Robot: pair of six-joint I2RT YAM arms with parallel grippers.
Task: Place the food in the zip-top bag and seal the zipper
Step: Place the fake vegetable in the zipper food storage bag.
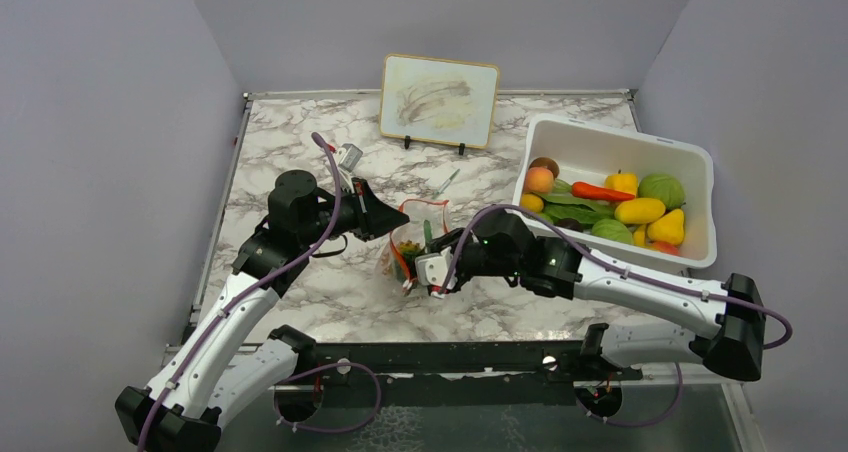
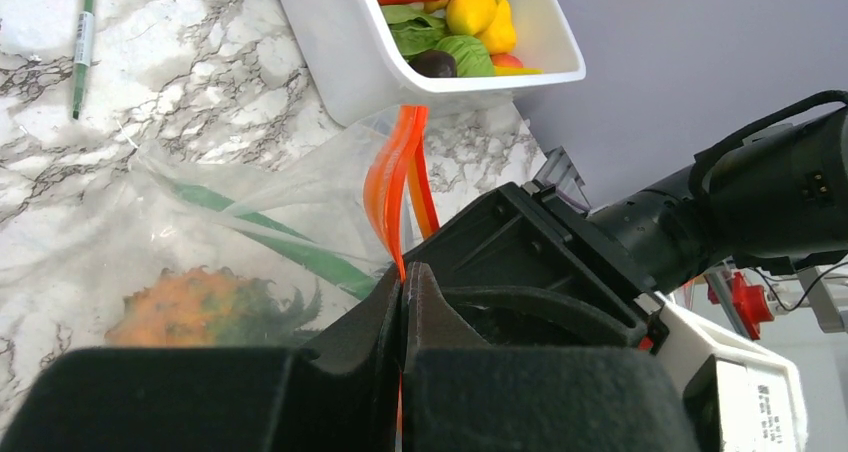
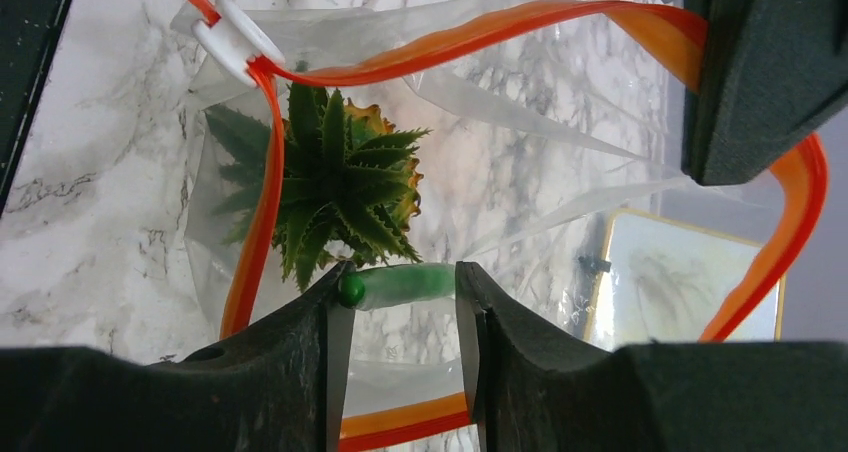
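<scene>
The clear zip-top bag stands open mid-table with a spiky orange pineapple inside; the pineapple also shows in the left wrist view. My left gripper is shut on the red-orange zipper and holds the mouth edge up; it also shows in the top view. My right gripper is opening on a green pod, held endwise between its fingers just above the open mouth. The zipper's white slider sits at one end of the strip.
The white bin at the right holds several toy fruits and vegetables. A framed board stands at the back. A thin green pen lies behind the bag. The two grippers are close together at the bag.
</scene>
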